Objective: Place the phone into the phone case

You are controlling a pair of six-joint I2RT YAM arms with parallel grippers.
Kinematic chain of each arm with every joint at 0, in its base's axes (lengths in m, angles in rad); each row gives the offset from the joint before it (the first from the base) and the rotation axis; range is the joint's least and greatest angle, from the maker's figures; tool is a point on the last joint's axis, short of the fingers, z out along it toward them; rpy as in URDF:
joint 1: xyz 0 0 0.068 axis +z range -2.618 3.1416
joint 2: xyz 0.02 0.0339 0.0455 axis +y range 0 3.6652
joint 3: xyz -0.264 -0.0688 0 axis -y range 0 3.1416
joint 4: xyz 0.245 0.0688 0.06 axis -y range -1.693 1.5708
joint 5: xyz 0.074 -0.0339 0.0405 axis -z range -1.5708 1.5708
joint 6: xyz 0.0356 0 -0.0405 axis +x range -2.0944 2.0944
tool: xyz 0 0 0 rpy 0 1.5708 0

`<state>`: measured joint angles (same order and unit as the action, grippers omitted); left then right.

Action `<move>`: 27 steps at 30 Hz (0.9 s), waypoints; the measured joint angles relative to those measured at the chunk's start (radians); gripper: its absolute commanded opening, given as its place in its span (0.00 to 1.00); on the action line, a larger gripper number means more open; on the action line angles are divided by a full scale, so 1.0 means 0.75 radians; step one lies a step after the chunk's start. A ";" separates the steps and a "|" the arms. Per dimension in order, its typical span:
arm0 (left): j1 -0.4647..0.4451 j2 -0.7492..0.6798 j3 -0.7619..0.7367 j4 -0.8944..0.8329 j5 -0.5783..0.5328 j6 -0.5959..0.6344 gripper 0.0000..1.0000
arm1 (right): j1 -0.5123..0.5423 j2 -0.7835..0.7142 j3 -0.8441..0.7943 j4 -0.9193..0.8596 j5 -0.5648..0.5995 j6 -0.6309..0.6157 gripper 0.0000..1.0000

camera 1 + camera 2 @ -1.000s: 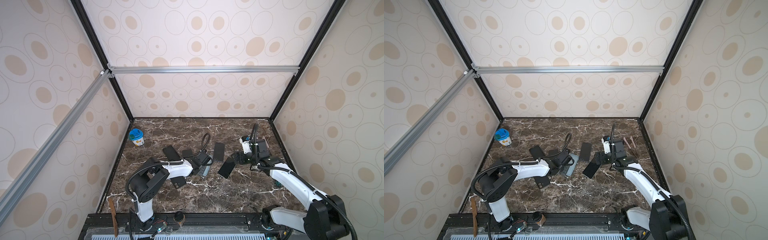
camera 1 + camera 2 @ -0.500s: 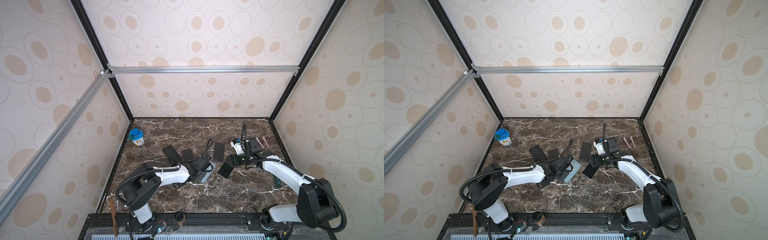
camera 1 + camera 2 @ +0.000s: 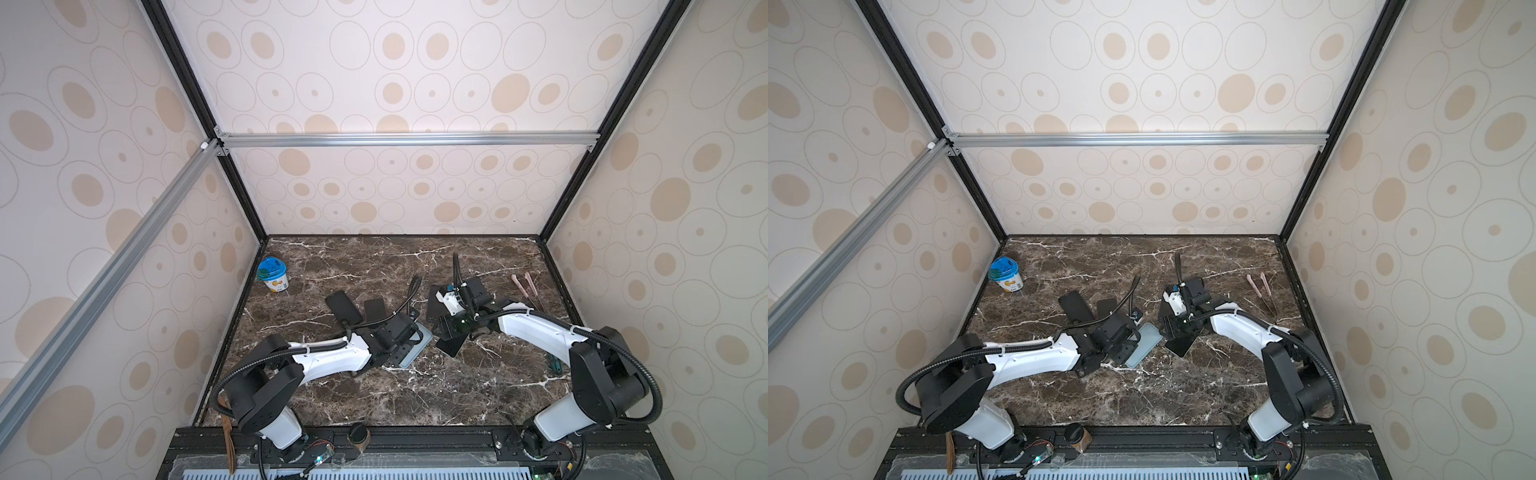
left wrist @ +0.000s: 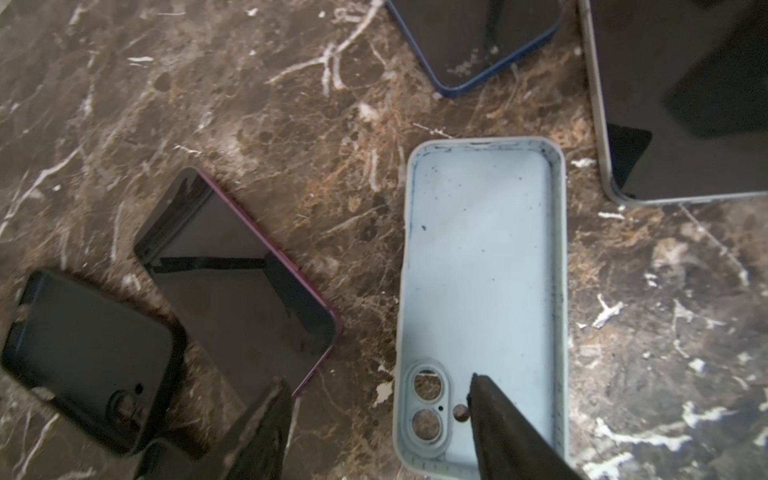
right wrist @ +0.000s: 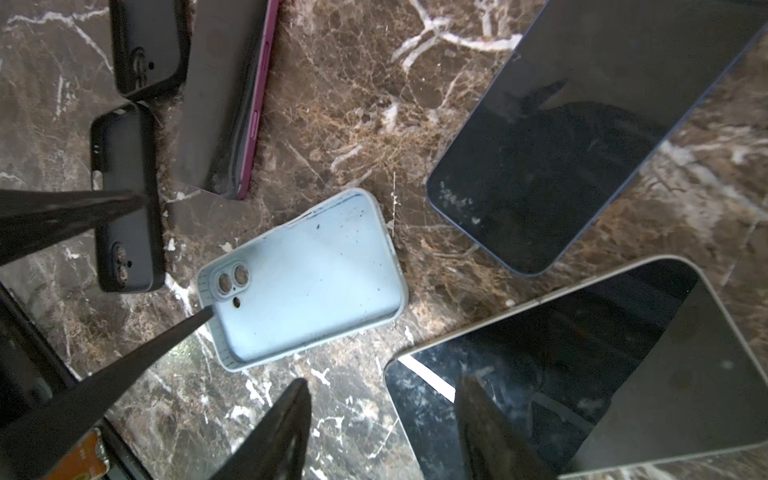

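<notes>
Just left of centre in a top view: pale blue case (image 3: 1147,341) flat, hollow up; left gripper (image 4: 378,378) spread, empty, 1 finger inside. Just right: right gripper (image 5: 382,378) part-spread over silver-edged phone (image 5: 623,374), grip unclear. Pin case, match camera ends, seat 1 corner first.

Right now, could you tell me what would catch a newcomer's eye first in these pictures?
The pale blue phone case stands out first, lying open side up in the middle of the dark marble table. The open left hand hovers at its camera-hole end, and a silver-edged phone is just beside it, at the right hand.
</notes>
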<state>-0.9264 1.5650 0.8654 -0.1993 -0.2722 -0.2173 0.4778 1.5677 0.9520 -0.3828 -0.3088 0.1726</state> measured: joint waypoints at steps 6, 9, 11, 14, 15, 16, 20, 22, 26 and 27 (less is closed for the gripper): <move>0.001 -0.099 0.028 -0.087 0.016 -0.329 0.73 | 0.012 0.138 0.082 0.013 0.061 -0.002 0.52; 0.001 -0.158 0.001 -0.087 0.050 -0.452 0.75 | 0.023 0.200 0.122 0.018 0.074 -0.007 0.50; 0.001 -0.207 -0.035 -0.089 0.064 -0.515 0.76 | 0.031 0.228 0.135 0.020 0.074 -0.013 0.49; 0.001 -0.278 -0.101 -0.090 0.087 -0.595 0.77 | 0.043 0.259 0.148 0.017 0.077 -0.022 0.48; 0.001 -0.294 -0.120 -0.091 0.095 -0.615 0.77 | 0.045 0.269 0.154 0.016 0.078 -0.025 0.48; 0.001 -0.308 -0.138 -0.090 0.101 -0.634 0.77 | 0.047 0.280 0.162 0.014 0.079 -0.027 0.48; 0.002 -0.332 -0.202 -0.091 0.128 -0.699 0.77 | 0.063 0.322 0.192 0.006 0.089 -0.033 0.46; 0.002 -0.332 -0.221 -0.090 0.138 -0.723 0.77 | 0.077 0.335 0.207 0.001 0.098 -0.036 0.45; 0.002 -0.346 -0.252 -0.087 0.152 -0.757 0.77 | 0.104 0.365 0.253 -0.022 0.117 -0.043 0.41; 0.002 -0.350 -0.257 -0.084 0.153 -0.762 0.76 | 0.109 0.372 0.264 -0.027 0.126 -0.045 0.41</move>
<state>-0.9249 1.3025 0.6727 -0.2626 -0.1574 -0.7891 0.5598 1.8469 1.1500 -0.4034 -0.2142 0.1390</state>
